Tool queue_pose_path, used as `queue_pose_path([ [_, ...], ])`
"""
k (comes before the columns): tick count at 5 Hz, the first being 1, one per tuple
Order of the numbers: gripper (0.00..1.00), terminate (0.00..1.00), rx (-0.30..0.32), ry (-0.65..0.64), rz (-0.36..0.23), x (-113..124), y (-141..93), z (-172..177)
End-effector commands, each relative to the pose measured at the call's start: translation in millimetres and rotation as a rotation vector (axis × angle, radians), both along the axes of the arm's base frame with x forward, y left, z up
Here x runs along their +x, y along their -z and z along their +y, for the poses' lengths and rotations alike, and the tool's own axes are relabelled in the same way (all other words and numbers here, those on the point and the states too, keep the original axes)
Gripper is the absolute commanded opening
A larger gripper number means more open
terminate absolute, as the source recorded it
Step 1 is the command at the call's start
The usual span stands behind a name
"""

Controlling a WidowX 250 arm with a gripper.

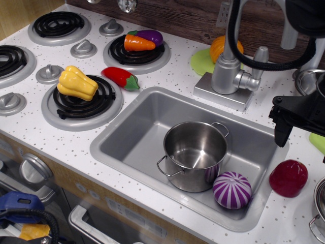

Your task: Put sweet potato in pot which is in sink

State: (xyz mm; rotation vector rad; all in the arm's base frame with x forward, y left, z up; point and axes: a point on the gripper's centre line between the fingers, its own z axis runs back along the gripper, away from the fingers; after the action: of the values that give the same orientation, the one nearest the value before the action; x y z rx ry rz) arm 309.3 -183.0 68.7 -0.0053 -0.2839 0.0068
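Note:
The dark red sweet potato (288,178) lies on the speckled counter just right of the sink (132,137). The shiny steel pot (195,155) stands upright and empty in the sink, near its middle. My black gripper (302,145) hangs a little above the sweet potato, not touching it. One finger (281,133) points down at the left end of its bar and the other is cut off by the right edge. The jaws look spread wide and empty.
A purple-and-white striped ball (231,189) lies in the sink against the pot. The faucet (231,71) stands behind the sink. A red chili (121,77), yellow pepper (77,83), carrot (138,43) and eggplant (151,35) are on the stove. A steel pan (320,208) is at the right edge.

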Motion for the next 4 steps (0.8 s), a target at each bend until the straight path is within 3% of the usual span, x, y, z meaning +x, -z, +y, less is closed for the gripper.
queue_pose_path([
  [1,1.0,0.0,0.0,0.0,0.0,0.0,0.0,0.0],
  [4,1.0,0.0,-0.065,0.001,-0.023,2.4,21.9,8.3],
])
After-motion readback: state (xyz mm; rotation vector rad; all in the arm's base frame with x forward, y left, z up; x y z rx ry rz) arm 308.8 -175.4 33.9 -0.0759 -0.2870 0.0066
